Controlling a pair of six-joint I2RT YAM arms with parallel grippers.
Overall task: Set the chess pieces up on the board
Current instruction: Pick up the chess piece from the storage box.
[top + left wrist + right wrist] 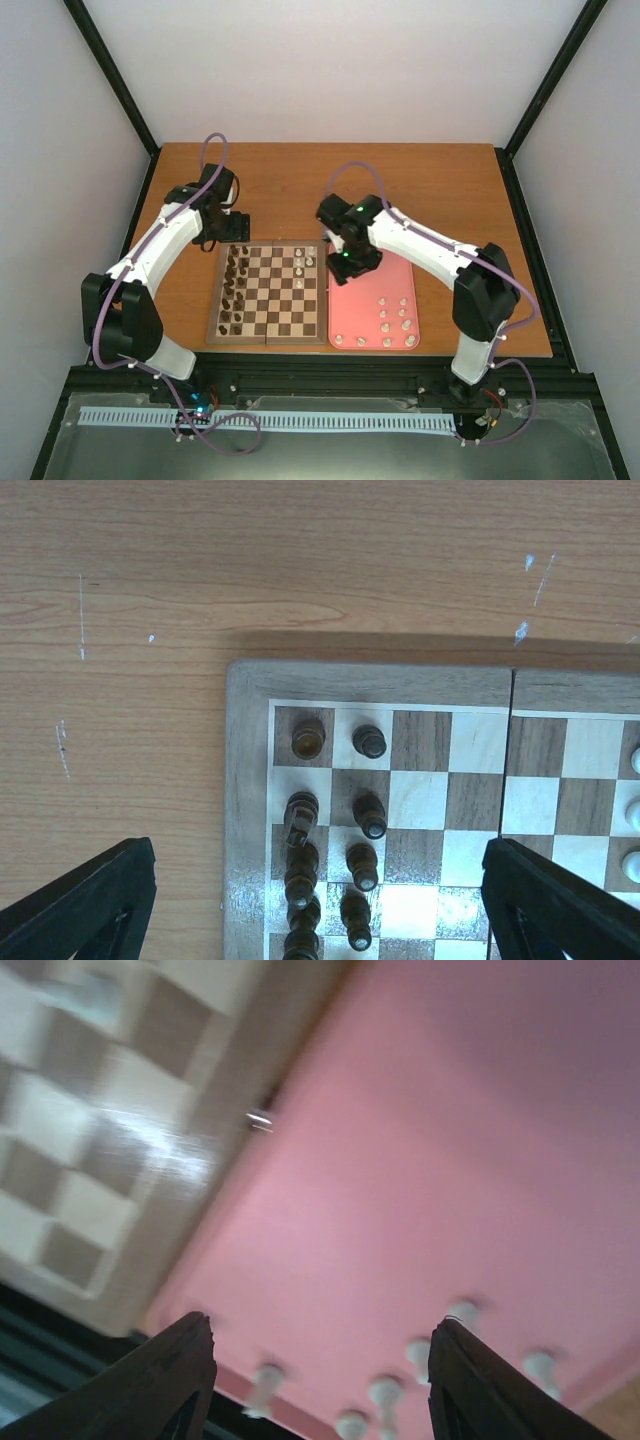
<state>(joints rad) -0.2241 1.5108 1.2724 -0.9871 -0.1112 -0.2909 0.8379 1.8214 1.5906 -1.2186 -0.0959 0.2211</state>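
Observation:
The board [275,300] lies left of the middle of the table. A few cream-white chess pieces [304,268] stand near its far right corner. Several more white pieces [395,322] sit on the near right part of the pink tray [360,300]. My right gripper [350,262] hovers over the tray's far left end, beside the board's right edge. It is open [322,1380] with nothing between its fingers, and blurred white pieces [385,1392] show beyond them. My left gripper [235,228] hangs over the board's far left corner, open [320,910] and empty.
Dark brown pieces [236,285] stand in two columns along the board's left side, several of them under the left gripper [368,820]. Bare wooden tabletop [300,180] stretches behind the board. A black frame rail [330,380] runs along the near edge.

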